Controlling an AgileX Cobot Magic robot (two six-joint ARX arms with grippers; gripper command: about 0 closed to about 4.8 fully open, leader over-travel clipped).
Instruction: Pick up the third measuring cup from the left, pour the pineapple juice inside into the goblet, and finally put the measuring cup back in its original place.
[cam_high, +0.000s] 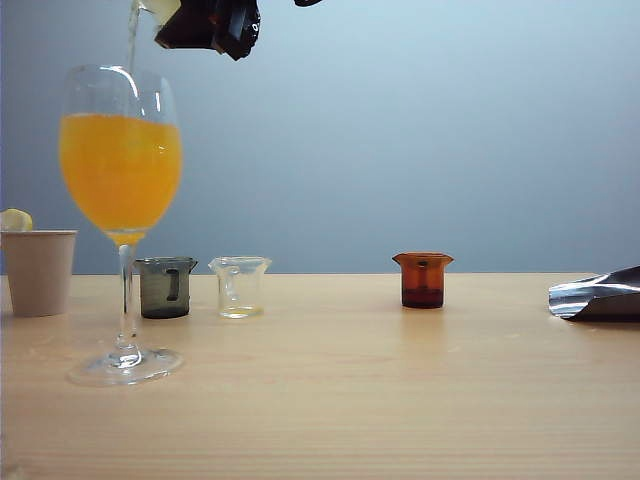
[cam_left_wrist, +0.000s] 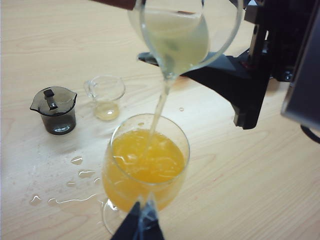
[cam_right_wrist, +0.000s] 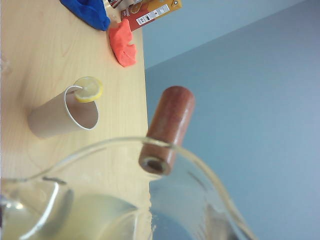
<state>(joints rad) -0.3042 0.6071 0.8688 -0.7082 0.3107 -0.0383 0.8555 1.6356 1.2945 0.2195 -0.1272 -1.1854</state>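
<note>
Left wrist view: the third measuring cup, grasped by the right gripper, is tipped; the pineapple juice may overfill the goblet onto the wet worktop. The left gripper is seen, its fingers shut on nothing.

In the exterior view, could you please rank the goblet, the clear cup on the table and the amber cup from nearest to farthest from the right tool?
The right tool holds the third measuring cup tilted at top left.
1. Goblet, directly beneath it.
2. Clear cup, on the table right of the goblet.
3. Amber cup, farther right.
</note>
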